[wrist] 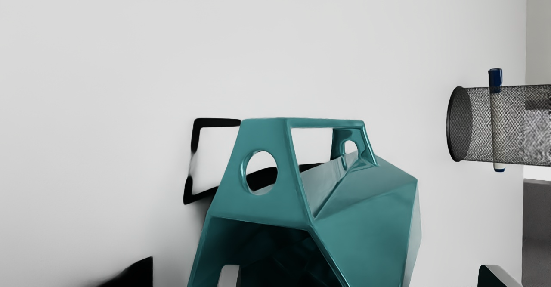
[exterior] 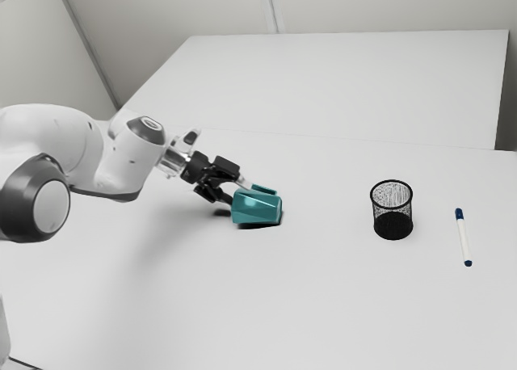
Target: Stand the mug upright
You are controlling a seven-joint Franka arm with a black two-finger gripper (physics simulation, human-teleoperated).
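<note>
In the exterior view, the mug (exterior: 257,208) lay on its side on the table (exterior: 323,305), at the tips of the fingers (exterior: 245,182). The cup (exterior: 393,225) stood well apart, toward the exterior view's right.

In the wrist view, the fingers (wrist: 229,277) were wide apart, one tip overlapping the mug's open mouth, the other out past its side wall.

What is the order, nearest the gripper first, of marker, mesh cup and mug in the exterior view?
1. Mug: on its side, right at the gripper.
2. Mesh cup: toward the exterior view's right.
3. Marker: past the mesh cup, same direction.
</note>
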